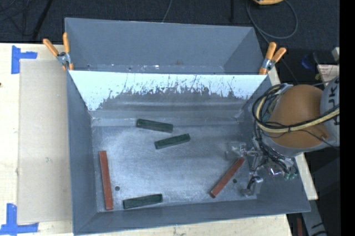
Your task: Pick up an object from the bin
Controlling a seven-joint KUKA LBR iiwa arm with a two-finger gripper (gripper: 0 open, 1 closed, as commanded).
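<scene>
My gripper (252, 177): low in the bin (166, 52), just right of the brown stick (226, 178), near its upper end.
Grip: open or closed, holding or not, I cannot tell.
Brown stick: lying aslant on the floor.
Green bar (172, 141): up-left of the brown stick, well apart.
Red stick (105, 180): far left of the brown stick.

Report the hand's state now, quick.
Hand: cannot be told. It is low at the right of the bin, by the upper end of a red stick; no grasp can be made out.
</scene>
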